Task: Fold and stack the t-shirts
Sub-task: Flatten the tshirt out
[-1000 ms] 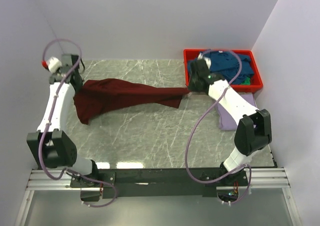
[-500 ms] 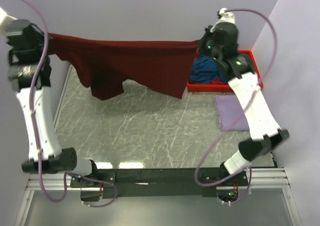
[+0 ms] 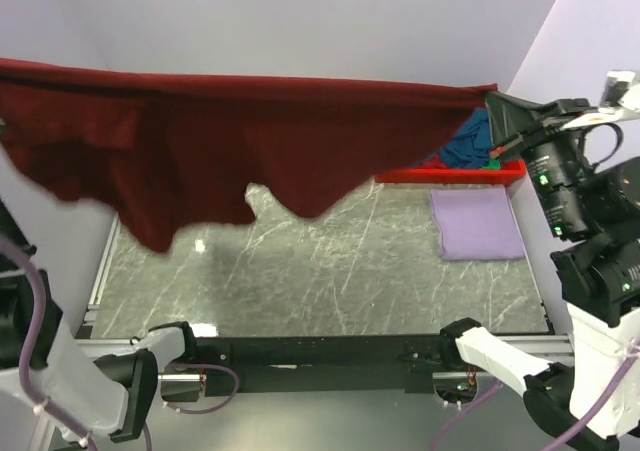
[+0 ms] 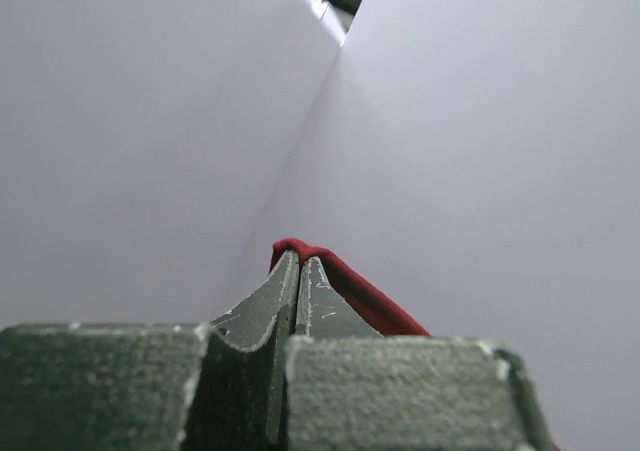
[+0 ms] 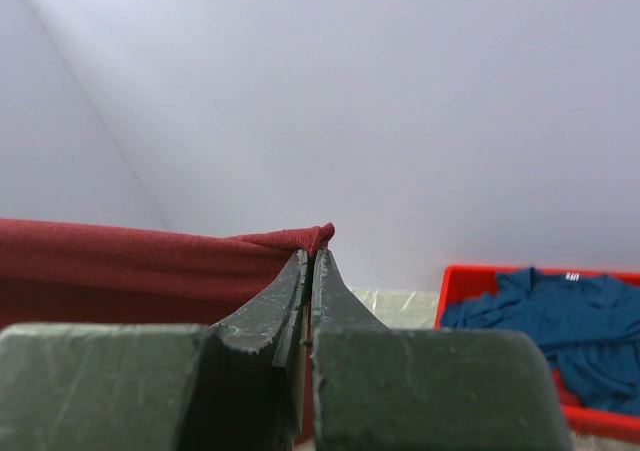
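Observation:
The dark maroon t-shirt (image 3: 230, 141) hangs spread wide in the air above the table, stretched between both arms. My left gripper (image 4: 301, 258) is shut on its left corner (image 4: 350, 283); in the top view that gripper is off the left edge. My right gripper (image 5: 311, 254) is shut on the right corner (image 5: 290, 238), high at the right (image 3: 492, 95). A folded pale lavender t-shirt (image 3: 478, 224) lies flat on the table at the right. Teal-blue t-shirts (image 3: 470, 143) fill the red bin (image 3: 450, 175), also seen in the right wrist view (image 5: 560, 321).
The marble table top (image 3: 330, 261) lies below the hanging shirt. Pale walls close the back and both sides. The red bin stands at the back right corner. The arm bases sit on the black rail (image 3: 330, 351) at the near edge.
Both arms have risen high and moved apart, lifting the maroon shirt off the table and stretching it wide. It now hangs close to the camera.

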You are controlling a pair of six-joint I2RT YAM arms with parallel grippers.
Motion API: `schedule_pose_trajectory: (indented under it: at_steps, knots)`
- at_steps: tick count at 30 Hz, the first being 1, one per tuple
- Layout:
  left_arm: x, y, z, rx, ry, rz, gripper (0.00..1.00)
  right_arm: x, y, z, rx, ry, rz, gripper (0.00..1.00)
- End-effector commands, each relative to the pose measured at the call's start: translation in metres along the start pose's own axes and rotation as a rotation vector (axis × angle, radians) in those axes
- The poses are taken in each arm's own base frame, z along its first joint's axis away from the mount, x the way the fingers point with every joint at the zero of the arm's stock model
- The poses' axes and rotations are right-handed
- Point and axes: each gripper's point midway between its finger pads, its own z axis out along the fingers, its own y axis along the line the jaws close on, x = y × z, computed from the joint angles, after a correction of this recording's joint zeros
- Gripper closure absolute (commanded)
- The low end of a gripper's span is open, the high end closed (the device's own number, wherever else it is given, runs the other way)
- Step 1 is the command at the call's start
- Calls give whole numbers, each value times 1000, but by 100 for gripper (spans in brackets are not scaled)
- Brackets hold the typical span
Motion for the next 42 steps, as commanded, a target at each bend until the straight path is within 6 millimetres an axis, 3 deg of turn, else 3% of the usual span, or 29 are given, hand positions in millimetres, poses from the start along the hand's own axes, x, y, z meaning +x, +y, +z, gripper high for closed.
schedule_pose_trajectory:
  at_steps: [1, 4, 7, 8, 10, 11, 13, 14, 16, 17, 18, 19, 20, 21, 22, 23, 25, 30, 34, 42]
  knots:
    - [2, 10, 15, -58, -29, 91, 100, 17, -34, 14, 162, 46, -94, 100]
    - [34, 0, 32, 3, 47, 122, 100, 30, -40, 21, 188, 92, -100, 100]
    - [96, -9, 50, 82, 190, 140, 99, 57, -52, 32, 238, 162, -123, 100]
    - [135, -2, 56, 82, 273, 161, 98, 77, -61, 36, 267, 206, -139, 100]
    - [190, -3, 64, 130, 390, 168, 97, 104, -69, 48, 289, 253, -155, 100]
    - [243, 12, 62, 114, 499, 184, 96, 139, -78, 52, 308, 324, -173, 100]
    - [302, 22, 61, 120, 608, 176, 95, 174, -88, 66, 331, 346, -174, 100]
    - [355, 42, 47, 88, 717, 183, 95, 223, -102, 68, 356, 434, -192, 100]
    - [414, 58, 39, 76, 807, 190, 96, 258, -110, 81, 372, 442, -179, 100]
    - [454, 77, 21, 48, 895, 206, 96, 307, -124, 79, 396, 530, -198, 100]
    - [476, 84, 14, 37, 938, 208, 96, 320, -128, 88, 403, 519, -190, 100]
    - [514, 99, 5, 9, 1017, 224, 96, 338, -133, 91, 414, 542, -188, 100]
    - [537, 109, -5, -8, 1066, 228, 96, 375, -144, 91, 436, 612, -209, 100]
    - [555, 114, -9, -15, 1101, 230, 97, 385, -148, 100, 442, 604, -210, 100]
    - [589, 127, -21, -37, 1176, 237, 98, 398, -155, 102, 457, 617, -219, 100]
    - [602, 130, -22, -47, 1196, 228, 100, 419, -162, 108, 466, 638, -221, 100]
    - [636, 144, -33, -79, 1265, 238, 100, 438, -170, 114, 467, 671, -215, 100]
    - [667, 150, -25, -99, 1278, 237, 100, 470, -181, 141, 453, 747, -237, 100]
    - [669, 153, -18, -123, 1267, 260, 99, 473, -177, 152, 415, 774, -257, 100]
    - [667, 148, -16, -151, 1274, 225, 100, 474, -194, 153, 484, 809, -243, 100]
